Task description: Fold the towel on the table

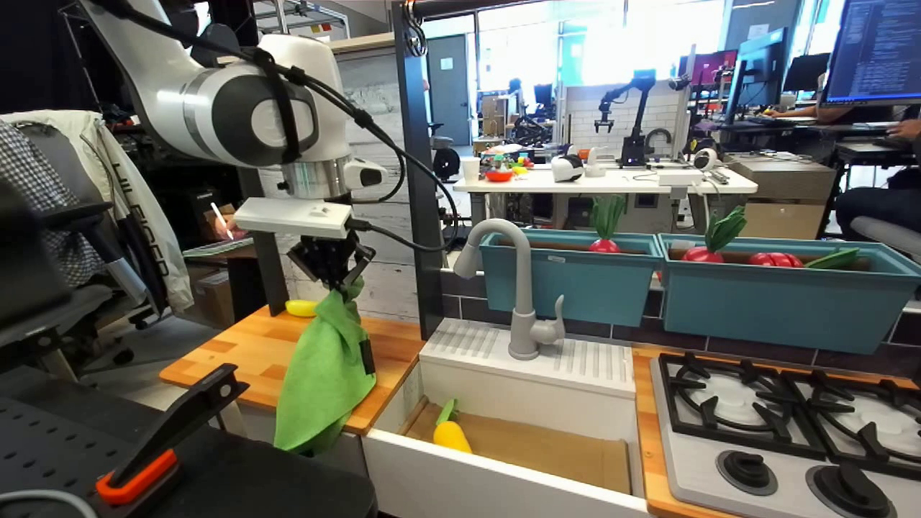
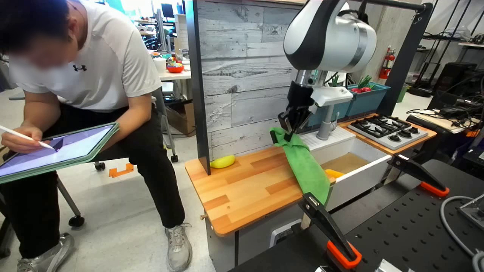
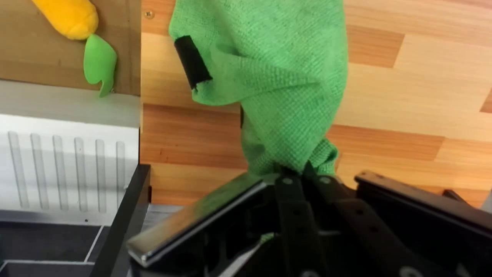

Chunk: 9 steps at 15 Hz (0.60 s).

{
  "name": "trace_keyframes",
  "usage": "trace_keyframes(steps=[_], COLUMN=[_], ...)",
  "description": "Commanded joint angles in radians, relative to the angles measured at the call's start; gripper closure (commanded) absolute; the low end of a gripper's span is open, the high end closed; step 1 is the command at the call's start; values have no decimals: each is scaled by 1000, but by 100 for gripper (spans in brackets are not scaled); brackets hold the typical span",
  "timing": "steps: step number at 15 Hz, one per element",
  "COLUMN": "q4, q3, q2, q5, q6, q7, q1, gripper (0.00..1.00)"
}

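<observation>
Presently, the gripper (image 3: 296,171) pinches the towel (image 1: 324,374) — jaws closed on a gathered end — while the lower end hangs beyond an edge of the table (image 2: 245,185).

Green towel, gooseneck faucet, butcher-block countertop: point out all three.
Green towel (image 3: 276,75), wrist view: its broad middle.
Gooseneck faucet (image 1: 523,284), in an exterior view: its upright neck.
Butcher-block countertop (image 2: 245,183), in an exterior view: bare part of its top.
</observation>
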State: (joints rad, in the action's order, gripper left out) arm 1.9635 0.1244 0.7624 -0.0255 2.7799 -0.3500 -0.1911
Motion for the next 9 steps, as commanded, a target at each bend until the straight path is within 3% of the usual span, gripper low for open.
trace_keyframes(steps=[1, 9], q4=[-35, -46], q3=[8, -9], q2=[-54, -92], q5=[4, 9], q6=[-69, -37], q7=[21, 39], q1=[6, 38], gripper=[99, 99])
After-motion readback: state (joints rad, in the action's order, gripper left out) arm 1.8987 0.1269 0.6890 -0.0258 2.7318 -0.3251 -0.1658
